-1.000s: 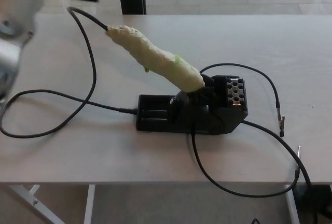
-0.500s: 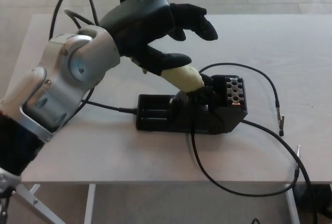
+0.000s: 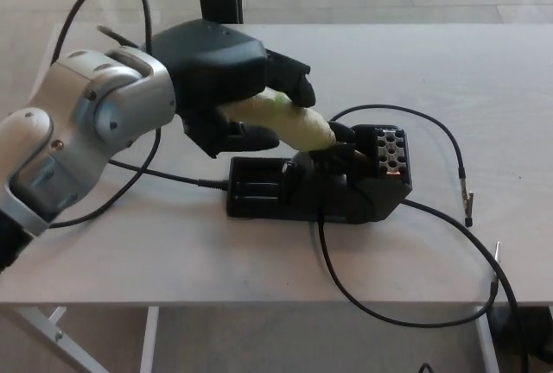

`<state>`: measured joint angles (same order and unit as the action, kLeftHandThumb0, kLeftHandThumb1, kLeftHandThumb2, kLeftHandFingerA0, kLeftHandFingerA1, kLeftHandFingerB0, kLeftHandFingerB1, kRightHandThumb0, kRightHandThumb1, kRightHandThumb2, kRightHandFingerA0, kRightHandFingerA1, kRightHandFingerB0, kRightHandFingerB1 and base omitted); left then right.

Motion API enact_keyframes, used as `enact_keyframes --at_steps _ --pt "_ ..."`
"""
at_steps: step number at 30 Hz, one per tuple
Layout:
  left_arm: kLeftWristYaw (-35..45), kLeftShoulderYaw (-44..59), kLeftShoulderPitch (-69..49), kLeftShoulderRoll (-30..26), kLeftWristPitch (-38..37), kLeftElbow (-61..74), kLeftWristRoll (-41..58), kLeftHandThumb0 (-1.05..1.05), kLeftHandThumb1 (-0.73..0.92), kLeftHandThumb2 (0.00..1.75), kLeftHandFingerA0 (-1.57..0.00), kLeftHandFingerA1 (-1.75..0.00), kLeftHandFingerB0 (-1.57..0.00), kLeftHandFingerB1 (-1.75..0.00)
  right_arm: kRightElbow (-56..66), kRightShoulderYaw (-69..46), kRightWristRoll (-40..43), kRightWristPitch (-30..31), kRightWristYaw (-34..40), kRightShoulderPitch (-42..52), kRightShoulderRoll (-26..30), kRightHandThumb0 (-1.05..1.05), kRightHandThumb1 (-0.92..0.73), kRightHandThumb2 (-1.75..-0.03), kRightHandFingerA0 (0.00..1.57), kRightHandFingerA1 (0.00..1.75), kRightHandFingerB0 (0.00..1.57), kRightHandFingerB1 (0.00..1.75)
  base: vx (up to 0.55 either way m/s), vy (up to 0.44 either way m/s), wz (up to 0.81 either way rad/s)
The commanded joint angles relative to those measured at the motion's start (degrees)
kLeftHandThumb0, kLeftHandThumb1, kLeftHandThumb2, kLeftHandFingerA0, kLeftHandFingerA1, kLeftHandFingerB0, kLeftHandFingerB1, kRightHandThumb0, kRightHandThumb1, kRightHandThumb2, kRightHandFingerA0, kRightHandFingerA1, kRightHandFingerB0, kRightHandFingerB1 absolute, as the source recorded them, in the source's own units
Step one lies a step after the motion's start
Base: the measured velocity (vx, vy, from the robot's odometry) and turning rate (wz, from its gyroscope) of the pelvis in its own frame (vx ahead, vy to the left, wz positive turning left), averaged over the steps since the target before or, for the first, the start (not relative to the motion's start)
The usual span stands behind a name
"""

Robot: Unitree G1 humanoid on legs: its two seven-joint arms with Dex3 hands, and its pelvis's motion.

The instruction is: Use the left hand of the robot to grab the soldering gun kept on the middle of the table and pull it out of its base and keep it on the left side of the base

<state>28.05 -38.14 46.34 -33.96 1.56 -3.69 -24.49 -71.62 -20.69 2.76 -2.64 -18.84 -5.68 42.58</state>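
Note:
The soldering gun (image 3: pixel 289 123) has a pale yellow-wrapped handle and leans up to the left, its tip still seated in the black base (image 3: pixel 320 185) at the table's middle. My left hand (image 3: pixel 229 84) is wrapped around the handle's upper part, fingers over the top and thumb underneath, shut on it. The upper end of the handle is hidden under the hand; its middle and lower end show. My right hand does not show.
A black cable (image 3: pixel 112 161) loops from the gun over the table's left side. Another cable (image 3: pixel 449 144) arcs to the right of the base, and a third (image 3: pixel 380 308) hangs over the front edge. The table (image 3: pixel 484 79) is pale wood.
My left hand came in from the upper left, hovered open over the handle, then dropped and closed around it. The gun has shifted slightly; the base has not moved.

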Motion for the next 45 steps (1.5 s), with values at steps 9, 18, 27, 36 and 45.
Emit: enact_keyframes --at_steps 9,18,27,36,45 --pt "-1.53 -10.68 3.98 -7.38 -0.75 3.46 -38.81 -0.74 0.76 0.63 0.00 -0.13 -0.29 -0.35 -0.17 0.80 -0.32 -0.87 0.53 -1.38 1.97 -1.05 -0.11 -1.10 0.38 0.55 0.34 0.28 0.00 0.000 0.00" --pt "-22.81 -11.56 1.41 -5.34 2.05 1.72 -47.36 -0.58 0.45 0.72 -0.59 -1.09 -0.08 -0.42 0.12 0.54 -0.06 -1.04 0.51 -1.95 1.78 -1.05 -0.15 -1.11 0.35 0.52 0.35 0.27 0.00 0.000 0.00" --pt "-43.66 -10.90 -0.79 -3.75 -5.01 -4.59 -42.40 -0.34 0.50 0.64 -0.98 -1.64 -1.01 -0.95 -0.01 -0.74 0.80 -1.91 3.11 -2.31 1.19 -1.05 -0.15 -1.14 0.40 0.50 0.42 0.30 0.00 0.000 0.00" --pt "-51.91 -8.12 -2.61 -3.68 -8.91 -7.49 -37.80 -0.38 0.61 0.67 -0.98 -1.70 -0.92 -1.08 -0.05 -1.41 1.30 -2.81 3.95 -2.02 0.85 -1.05 -0.20 -1.15 0.47 0.56 0.42 0.32 0.00 0.000 0.00" --pt "-47.24 -3.68 -3.96 -5.54 -11.72 -6.71 -31.56 -0.37 0.41 0.92 -1.27 -1.36 -0.86 -0.83 0.23 -2.01 1.87 -1.95 4.86 -1.81 0.66 -1.05 -0.23 -1.17 0.55 0.55 0.38 0.34 0.00 0.000 0.00"
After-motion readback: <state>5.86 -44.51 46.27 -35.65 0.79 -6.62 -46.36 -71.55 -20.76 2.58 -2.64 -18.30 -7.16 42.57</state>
